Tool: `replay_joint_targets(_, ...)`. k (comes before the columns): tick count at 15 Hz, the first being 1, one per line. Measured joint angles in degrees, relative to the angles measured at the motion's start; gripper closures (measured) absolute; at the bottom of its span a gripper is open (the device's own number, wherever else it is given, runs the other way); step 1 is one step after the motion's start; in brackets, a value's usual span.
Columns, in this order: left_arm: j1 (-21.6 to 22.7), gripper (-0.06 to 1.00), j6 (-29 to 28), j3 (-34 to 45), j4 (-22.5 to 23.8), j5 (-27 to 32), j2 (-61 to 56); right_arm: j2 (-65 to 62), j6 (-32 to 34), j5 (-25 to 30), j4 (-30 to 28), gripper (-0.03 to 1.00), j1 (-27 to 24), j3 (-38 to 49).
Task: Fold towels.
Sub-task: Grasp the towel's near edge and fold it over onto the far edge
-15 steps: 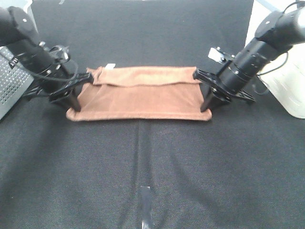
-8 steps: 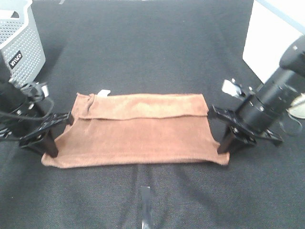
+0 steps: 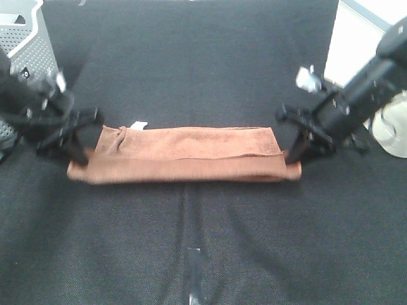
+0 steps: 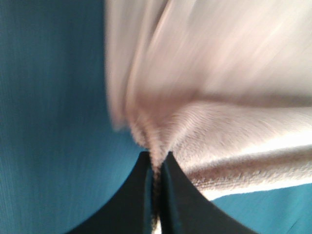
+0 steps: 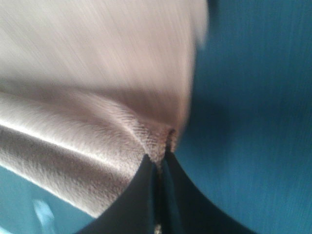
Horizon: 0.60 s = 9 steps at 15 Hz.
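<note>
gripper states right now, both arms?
left gripper: closed, pinching the left end of the towel.
right gripper: closed, pinching the towel's right end.

Around me on my dark table cloth (image 3: 203,63)
A grey box (image 3: 28,38) with a perforated face stands at the far left corner, partly cut off by the edge of the view. A white panel (image 3: 356,38) stands at the far right, with a pale rounded container (image 3: 393,130) just in front of it. A short strip of tape (image 3: 194,273) lies at the near middle of the cloth, below a faint crease.
</note>
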Motion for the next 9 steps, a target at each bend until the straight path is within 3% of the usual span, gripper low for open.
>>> replay_joint_targets(5,0.0,0.93,-0.8,-15.76,1.2,-1.32,8.31,7.05,1.6,0.11,-2.98,0.95,0.0,-16.44)
replay_joint_targets(9,0.0,0.88,-1.55,-19.65,1.32,-3.09,14.55,12.89,1.6,-0.34,-2.92,0.95,0.0,-19.65)
